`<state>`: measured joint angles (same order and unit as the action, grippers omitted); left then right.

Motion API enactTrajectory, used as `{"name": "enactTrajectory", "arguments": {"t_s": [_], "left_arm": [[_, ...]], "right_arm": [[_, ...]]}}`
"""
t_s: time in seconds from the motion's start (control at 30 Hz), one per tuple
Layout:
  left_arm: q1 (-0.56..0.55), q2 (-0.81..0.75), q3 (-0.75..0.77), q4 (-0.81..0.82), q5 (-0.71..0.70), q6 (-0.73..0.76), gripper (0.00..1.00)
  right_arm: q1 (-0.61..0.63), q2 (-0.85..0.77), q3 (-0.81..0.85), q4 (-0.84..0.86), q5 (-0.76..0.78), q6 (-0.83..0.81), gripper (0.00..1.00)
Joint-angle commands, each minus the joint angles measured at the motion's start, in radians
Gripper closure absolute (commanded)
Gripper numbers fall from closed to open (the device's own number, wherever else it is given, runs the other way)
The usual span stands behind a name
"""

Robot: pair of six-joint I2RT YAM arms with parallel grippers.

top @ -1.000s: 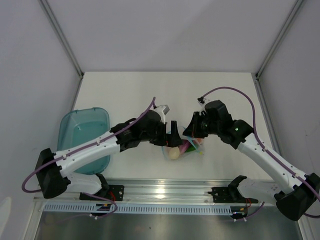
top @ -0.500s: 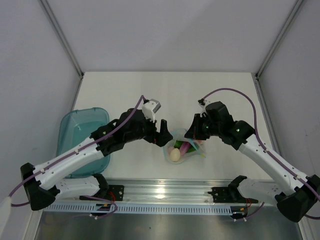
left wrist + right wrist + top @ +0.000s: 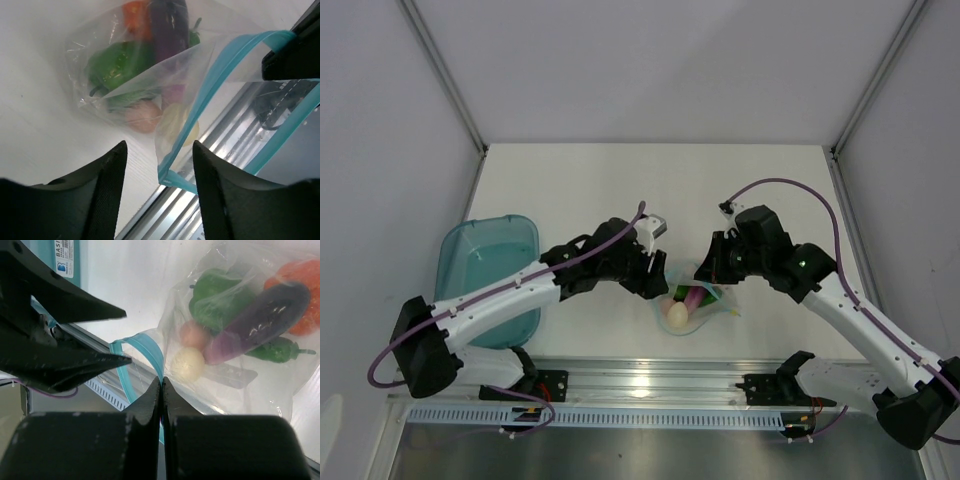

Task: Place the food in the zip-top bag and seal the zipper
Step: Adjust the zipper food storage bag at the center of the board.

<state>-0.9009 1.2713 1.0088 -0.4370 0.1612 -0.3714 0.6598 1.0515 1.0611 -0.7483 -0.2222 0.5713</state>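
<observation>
Left tool: released; its two fingers stand apart, with the corner of the bag's mouth between them and touching neither.
Right tool: clenched on the mouth edge of the zip-top bag, jaws pressed flat together where the blue strip runs in.
Zipper: unsealed; the two light-blue lips gape apart into a loop, lifted off the bench.
Bag position: between the two tools, near the front rail; its filled bottom sags onto the bench while the mouth is raised toward the tools.
Food: all inside the bag, heaped at its closed end.
Eggplant: lies slantwise along the bag's length, its paler end by the eggs, its dark end against the orange fruit.
Green bell pepper: beside the eggplant.
Eggs: a pinkish one and a cream one, touching, nearest the mouth.
Green pod: partly under the eggplant, crossing it at an angle.
Teal tray: on the bench at the left, well apart from the bag.
</observation>
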Motion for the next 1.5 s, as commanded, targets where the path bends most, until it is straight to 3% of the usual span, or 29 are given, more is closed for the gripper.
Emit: {"name": "enactTrajectory", "arguments": {"t_s": [0.0, 0.23, 0.3, 0.43, 0.6, 0.7, 0.93, 1.17, 1.47], "left_arm": [[0.005, 0.040, 0.025, 0.011, 0.055, 0.003, 0.44], [0.019, 0.037, 0.016, -0.014, 0.057, 0.008, 0.91], [0.025, 0.028, 0.017, -0.032, 0.055, 0.011, 0.99], [0.033, -0.027, 0.016, -0.088, 0.044, 0.009, 0.99], [0.049, -0.131, 0.030, -0.212, 0.031, -0.012, 0.99], [0.068, -0.182, 0.040, -0.308, 0.005, -0.035, 1.00], [0.089, -0.245, -0.013, -0.356, 0.000, -0.070, 0.99], [0.117, -0.271, -0.036, -0.371, 0.020, -0.069, 1.00], [0.152, -0.283, -0.033, -0.393, 0.037, -0.050, 0.99]], "right_arm": [[0.003, -0.004, 0.048, 0.000, -0.003, -0.021, 1.00], [-0.002, -0.005, 0.051, -0.003, 0.003, -0.033, 1.00], [-0.003, -0.002, 0.051, -0.005, 0.006, -0.039, 0.99], [-0.003, 0.004, 0.054, -0.013, 0.024, -0.062, 0.97], [-0.005, 0.036, 0.056, -0.025, 0.053, -0.111, 0.86], [-0.003, 0.057, 0.050, -0.020, 0.049, -0.132, 0.74], [0.047, 0.029, 0.043, -0.028, 0.038, -0.198, 0.50], [0.084, -0.103, 0.039, -0.046, 0.029, -0.278, 0.39], [0.187, -0.156, 0.010, -0.088, -0.031, -0.389, 0.36]]}}
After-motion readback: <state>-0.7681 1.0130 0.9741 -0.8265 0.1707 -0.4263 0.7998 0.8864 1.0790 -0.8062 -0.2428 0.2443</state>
